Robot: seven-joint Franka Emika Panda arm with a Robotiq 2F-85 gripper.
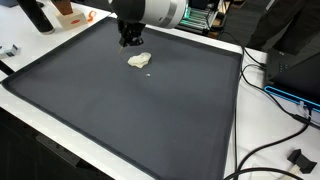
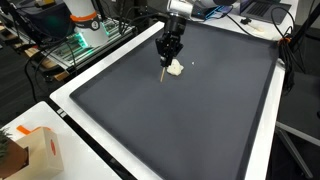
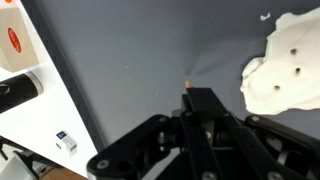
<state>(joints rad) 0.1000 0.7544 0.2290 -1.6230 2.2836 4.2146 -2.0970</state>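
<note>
Gripper (image 3: 200, 98) is clamped shut on a thin stick (image 2: 163, 74), pinched at the top end w/ the rest hanging down to the dark mat (image 1: 100, 110). My guess is it's held that high so the tip can reach the surface while the fingers stay clear of it. In the wrist view only the stick's orange-ish tip pokes past the fingertips, so I can't tell what it's made of. White lump (image 3: 285, 65) lies flat on the mat, apart from the tip, at approx 2 o'clock of it in the wrist view and approx 5 o'clock of the gripper in both exterior views. It's soft-looking, w/ a few dark dots on top, and sits loose and unpinned in the far half of the mat, prob. because the arm reaches there easily. A crumb (image 3: 265, 16) lies just off the lump at approx 11 o'clock of it. Clutter sits off the mat, on the white table (image 3: 55, 115) at approx 9 o'clock of the gripper in the wrist view: an orange-labelled box (image 3: 12, 45) and a black cylinder (image 3: 15, 92), likely parked aside so the work area stays bare. Cables (image 1: 270, 90) trail off the table edge. Count: 1 gripper, 1 stick, 1 lump, 1 crumb, 1 mat, 1 box, 1 cylinder, several cables.
</note>
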